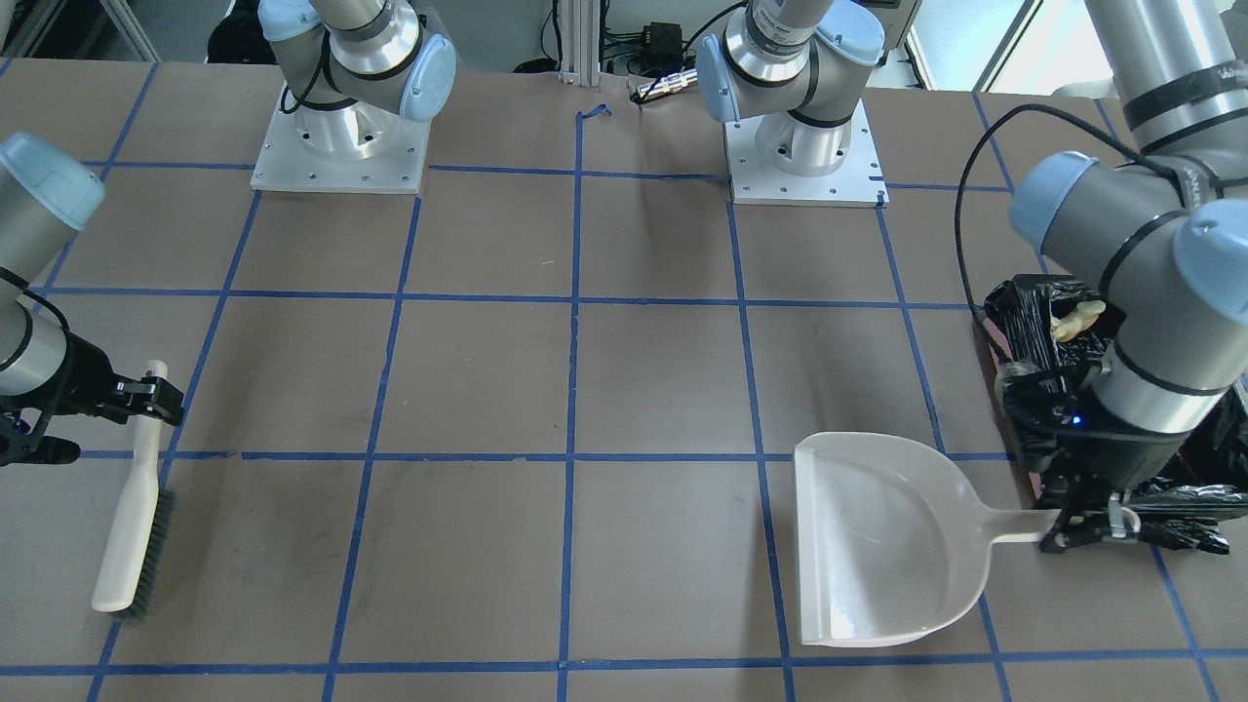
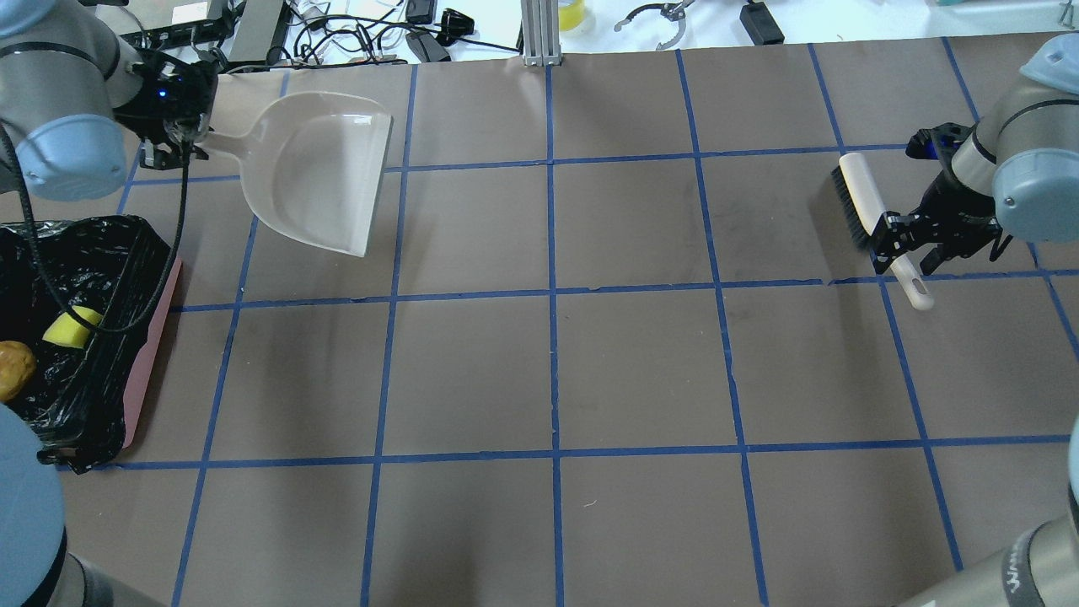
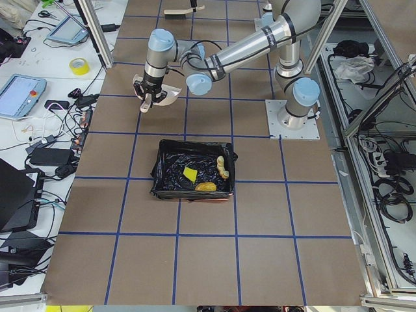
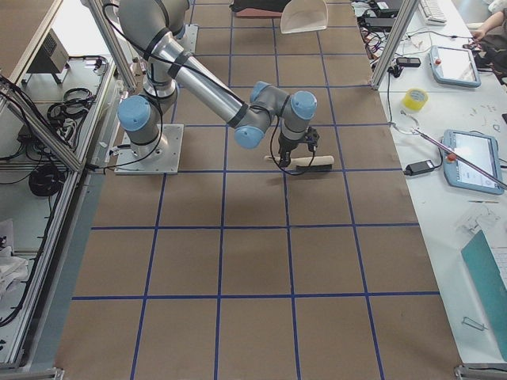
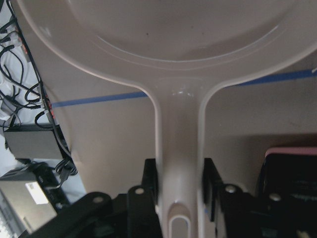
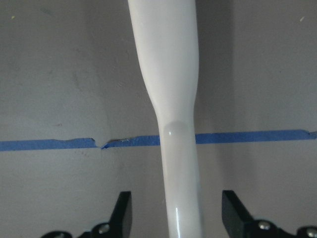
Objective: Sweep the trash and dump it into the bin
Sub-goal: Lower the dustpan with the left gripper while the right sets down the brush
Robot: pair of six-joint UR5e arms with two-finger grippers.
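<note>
The bin (image 2: 153,346), pink-sided with a black bag, stands at the table's left end. In it lie the golden-brown lump (image 2: 12,368), the yellow-green wedge (image 2: 72,330) and the cream bread-like piece (image 1: 1078,320); all three show in the left exterior view (image 3: 206,186). My left gripper (image 5: 181,191) is shut on the handle of the empty off-white dustpan (image 2: 320,169), beyond the bin. My right gripper (image 6: 176,213) is open. Its fingers (image 6: 123,213) stand on either side of the handle of the white brush (image 2: 868,202), apart from it. The brush lies on the table.
Brown table cover with a blue tape grid. Both arm bases (image 1: 339,146) stand on metal plates at the robot's edge. Cables and loose tools (image 2: 405,34) lie past the far edge. A black cable (image 2: 50,278) from the left arm hangs over the bin.
</note>
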